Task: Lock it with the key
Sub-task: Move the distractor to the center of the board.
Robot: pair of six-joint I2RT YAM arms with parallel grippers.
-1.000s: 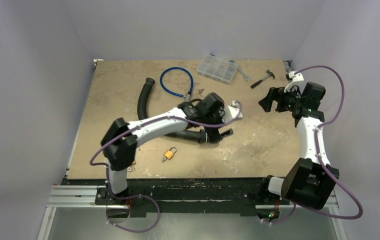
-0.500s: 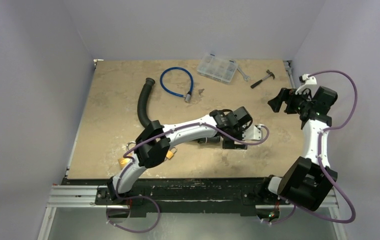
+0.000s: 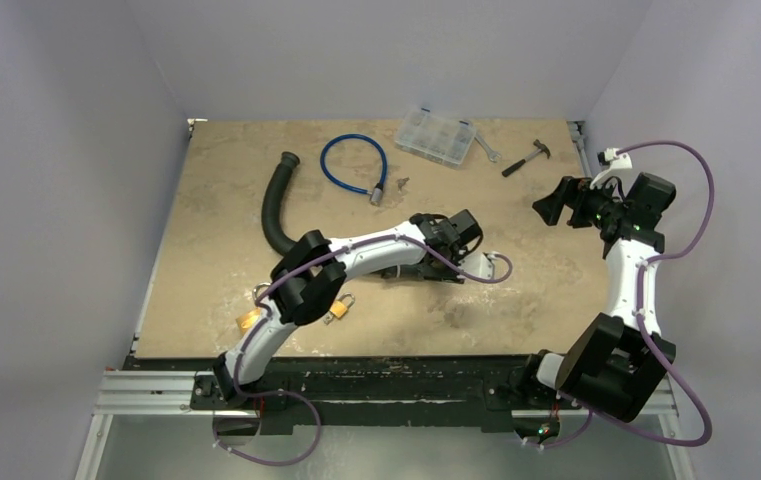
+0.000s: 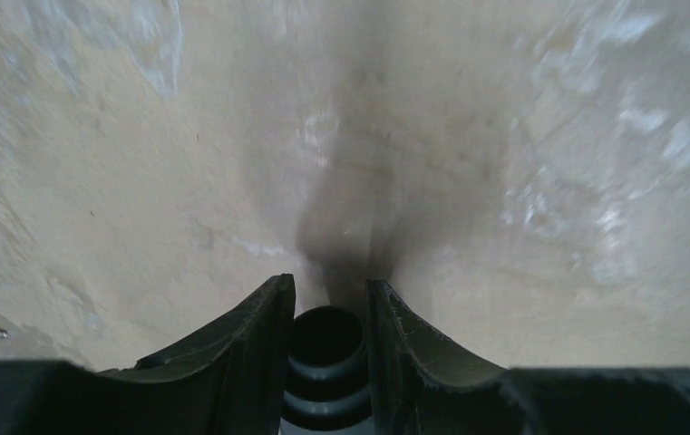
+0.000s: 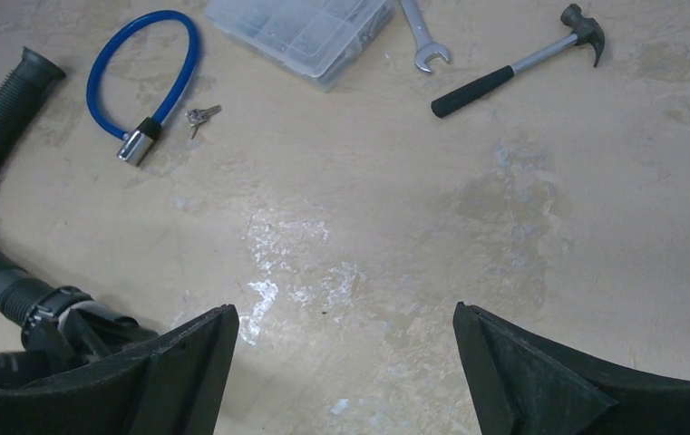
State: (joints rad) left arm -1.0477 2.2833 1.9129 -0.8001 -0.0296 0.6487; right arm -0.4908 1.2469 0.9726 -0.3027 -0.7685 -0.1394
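Keys lie untouched beside the cable lock; left gripper pinches the hose; right gripper hangs spread and empty; locking seems not yet begun.

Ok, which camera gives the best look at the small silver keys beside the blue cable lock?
The right wrist view: the small silver keys lie unobstructed, just beside the metal end of the blue cable lock. The top external view shows them only as a tiny speck. The left wrist view shows only part of them, at its lower left edge.
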